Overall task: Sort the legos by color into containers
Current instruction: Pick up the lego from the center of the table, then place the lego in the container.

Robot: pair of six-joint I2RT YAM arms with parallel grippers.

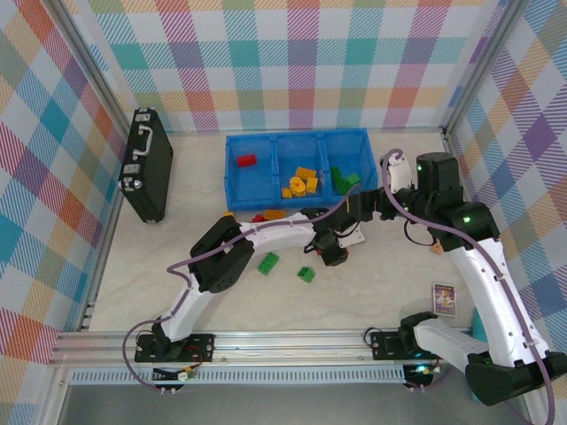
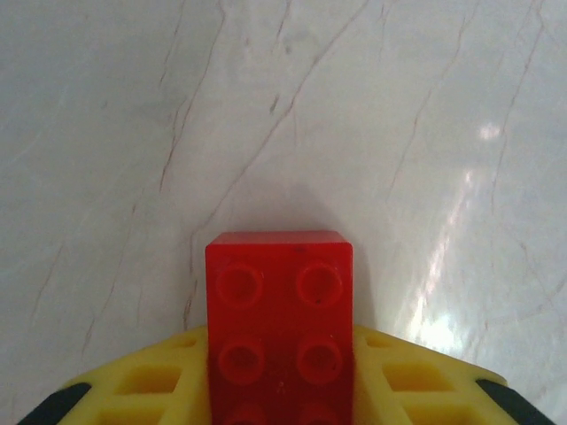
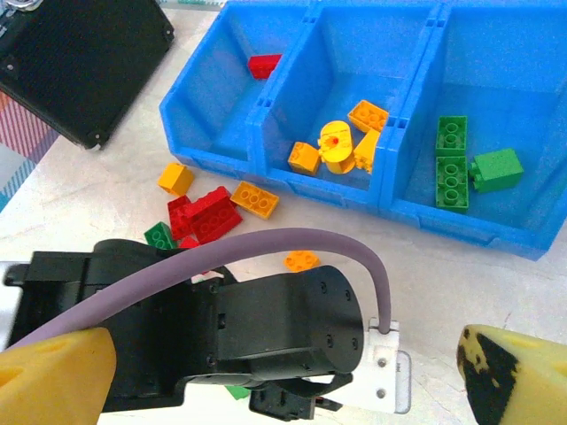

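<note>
Pick step. Your left gripper [image 1: 333, 255]: jaws grasping red brick [image 2: 279, 301] on worktop [image 2: 133, 133], near side of blue bin [image 1: 297, 135]. Right gripper [image 3: 283, 372]: jaws released. Next, you lift and carry far-left to left compartment [image 1: 244, 177], reds' place.

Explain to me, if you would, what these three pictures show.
Two robot arms are bolted at the near edge of a table. One picture looks down from above; the others come from a camera on each wrist. On the table stand a black case and a blue bin whose three compartments hold red, yellow-orange and green bricks; more bricks lie loose, like this green brick. The left pincer grips a red brick. The right pincer is open, holding nothing.
</note>
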